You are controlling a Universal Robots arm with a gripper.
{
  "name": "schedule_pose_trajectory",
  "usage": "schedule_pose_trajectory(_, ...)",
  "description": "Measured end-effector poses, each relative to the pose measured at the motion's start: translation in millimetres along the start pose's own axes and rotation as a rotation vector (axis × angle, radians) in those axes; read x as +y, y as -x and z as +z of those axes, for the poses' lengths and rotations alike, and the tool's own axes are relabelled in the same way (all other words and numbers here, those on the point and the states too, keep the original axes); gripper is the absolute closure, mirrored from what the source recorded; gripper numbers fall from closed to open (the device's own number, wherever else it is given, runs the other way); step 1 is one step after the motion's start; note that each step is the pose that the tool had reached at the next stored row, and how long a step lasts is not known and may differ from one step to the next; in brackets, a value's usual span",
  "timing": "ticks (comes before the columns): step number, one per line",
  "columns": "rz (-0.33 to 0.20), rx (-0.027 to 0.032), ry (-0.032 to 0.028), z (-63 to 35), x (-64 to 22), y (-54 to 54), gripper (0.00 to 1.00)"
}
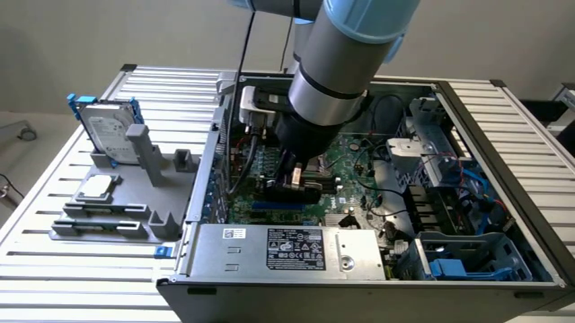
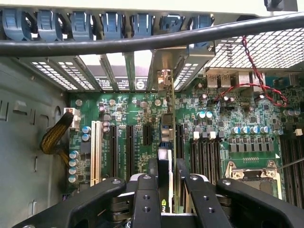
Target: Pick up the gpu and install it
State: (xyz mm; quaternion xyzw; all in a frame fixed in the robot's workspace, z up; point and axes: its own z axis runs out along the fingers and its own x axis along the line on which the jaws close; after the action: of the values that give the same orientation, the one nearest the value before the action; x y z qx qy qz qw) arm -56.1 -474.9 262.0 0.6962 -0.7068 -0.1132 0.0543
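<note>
In the wrist view the gpu (image 2: 166, 135) appears edge-on: a thin black card with its silver end bracket (image 2: 164, 78) against the case's rear slot openings. My gripper (image 2: 166, 167) is shut on it, with one black finger (image 2: 153, 170) on each face. The card stands upright over the long expansion slots of the green motherboard (image 2: 128, 114); whether its edge is seated in a slot is hidden. In the exterior view the gripper (image 1: 295, 176) reaches down into the open computer case (image 1: 359, 286), and the gpu (image 1: 274, 187) sits low over the board.
A thick black cable (image 2: 142, 42) crosses above the rear slots. Red wires (image 2: 256, 80) and the CPU socket (image 2: 249, 173) lie beside the card. The power supply (image 1: 287, 250) lies along the case's near long side, and the drive cage (image 1: 467, 259) sits at the case front. A hard drive (image 1: 110, 134) stands on the grey fixture (image 1: 117, 202) at the exterior view's left.
</note>
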Motion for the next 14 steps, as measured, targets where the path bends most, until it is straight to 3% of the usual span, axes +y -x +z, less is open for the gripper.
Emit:
schedule_pose_trajectory(8, 0.0, 0.0025, 0.0061, -0.4, -2.8, 0.0, 0.74)
schedule_pose_trajectory(14, -0.001, 0.008, 0.0091, -0.5, -3.8, 0.1, 0.74)
